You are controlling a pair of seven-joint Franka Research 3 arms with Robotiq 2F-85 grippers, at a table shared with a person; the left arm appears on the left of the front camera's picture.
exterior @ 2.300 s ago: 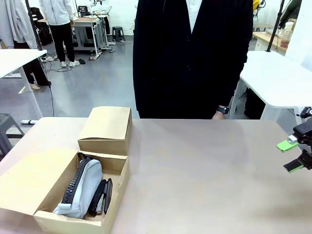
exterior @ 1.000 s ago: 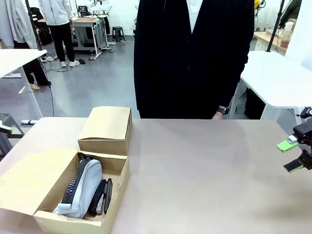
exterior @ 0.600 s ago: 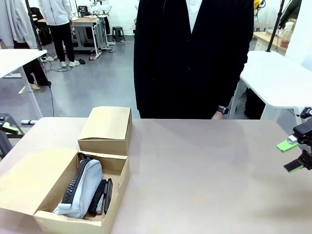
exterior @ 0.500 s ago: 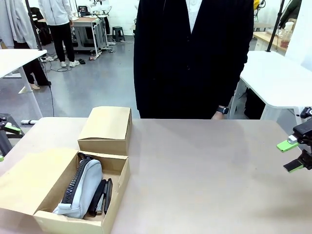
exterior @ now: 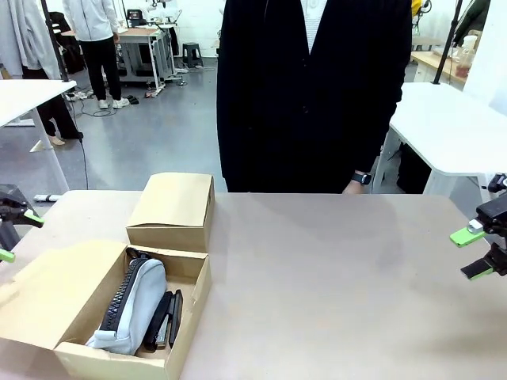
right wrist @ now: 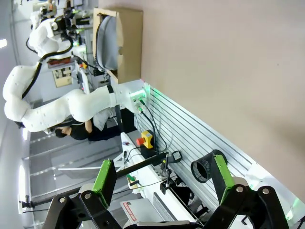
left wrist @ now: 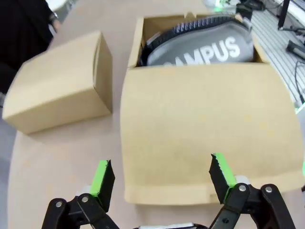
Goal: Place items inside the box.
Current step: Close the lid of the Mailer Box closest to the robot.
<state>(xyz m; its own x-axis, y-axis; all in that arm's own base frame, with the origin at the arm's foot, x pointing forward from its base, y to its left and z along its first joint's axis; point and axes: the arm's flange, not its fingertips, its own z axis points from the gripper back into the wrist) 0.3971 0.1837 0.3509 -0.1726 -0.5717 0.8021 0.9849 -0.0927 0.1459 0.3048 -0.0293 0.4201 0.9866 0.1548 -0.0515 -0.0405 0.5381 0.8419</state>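
We have the open brown cardboard box (exterior: 188,273) at the near left of the table, lid flap (left wrist: 205,133) folded out flat toward the left edge. Inside it lies the grey soft zip pencil case with white "CAMPUS" print (exterior: 131,309), on its side, with a black stapler-like item (exterior: 165,319) wedged between the case and the box's right wall. A second, closed cardboard box (exterior: 173,210) sits just behind.

Left gripper (left wrist: 162,176) hovers over the flap, jaws wide, holding nothing. Right gripper (exterior: 472,253) hangs at the far right edge, well apart from the box, jaws wide and empty too.

We see no loose items on the bare tabletop (exterior: 341,285), so packing looks largely done.

Handling call: the case is fabric, light, and will squash and sag, so we'd pinch across its middle, not the zip. The stapler is rigid and heavier; we'd grip across its narrow body. The flap is thin card, bends easily; we'd push it near the free edge.
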